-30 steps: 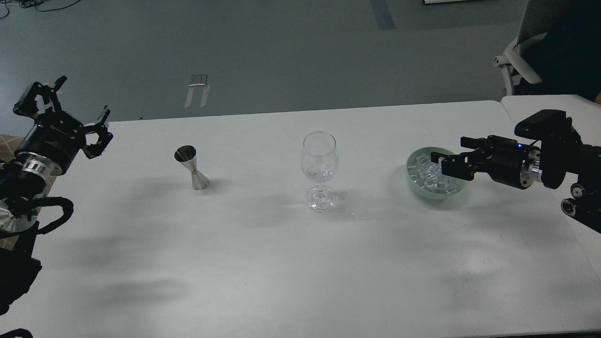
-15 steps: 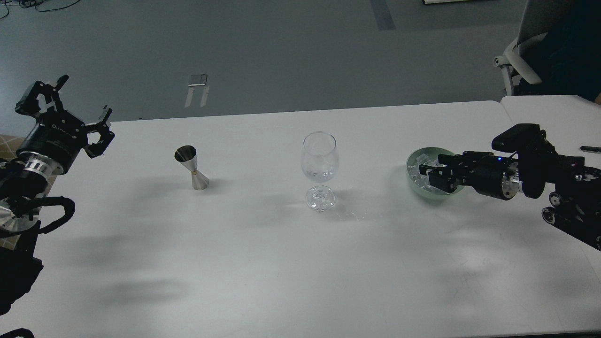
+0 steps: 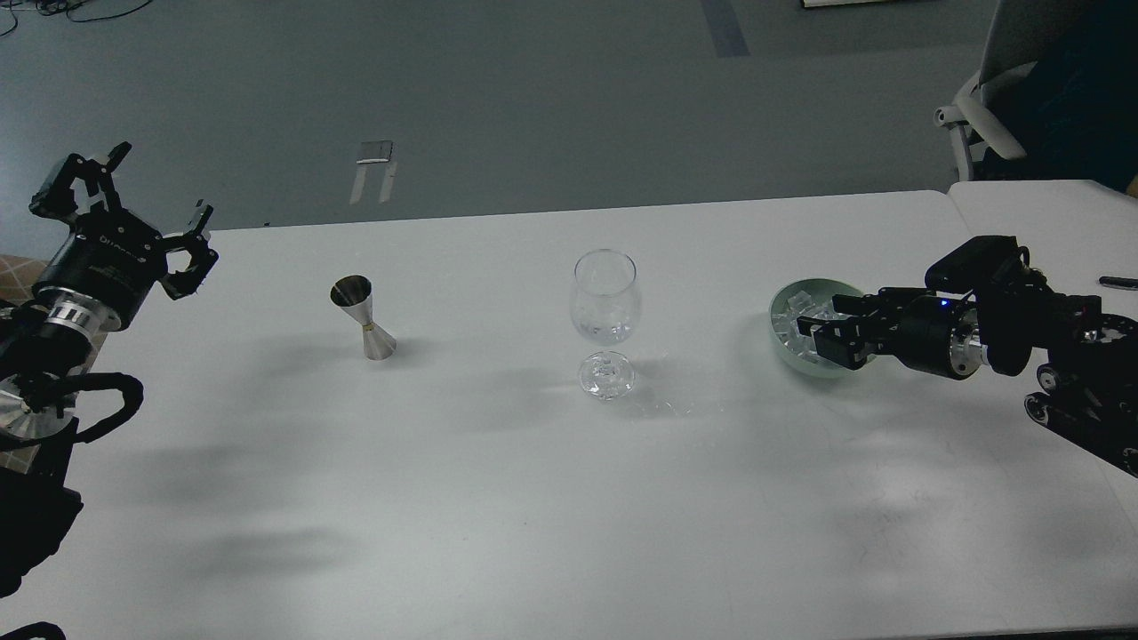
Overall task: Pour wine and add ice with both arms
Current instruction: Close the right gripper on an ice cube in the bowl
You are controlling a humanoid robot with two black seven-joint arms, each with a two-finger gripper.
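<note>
A clear stemmed wine glass (image 3: pixel 605 311) stands at the table's middle. A steel jigger (image 3: pixel 364 317) stands to its left. A pale green bowl (image 3: pixel 783 340) holds several clear ice cubes (image 3: pixel 793 317) at the right. My right gripper (image 3: pixel 818 320) reaches into the bowl from the right, its fingers (image 3: pixel 825 339) spread among the cubes; the cubes under it are hidden. My left gripper (image 3: pixel 133 200) is open and empty, raised beyond the table's far left edge.
The white table (image 3: pixel 533 498) fills the view. A second white table (image 3: pixel 1049 209) adjoins at the right, with a dark pen-like item (image 3: pixel 1117 283) on it. An office chair (image 3: pixel 987 98) stands behind it.
My right gripper has dropped lower and moved left into the bowl, and the right arm has sunk toward the table. The left arm has hardly moved.
</note>
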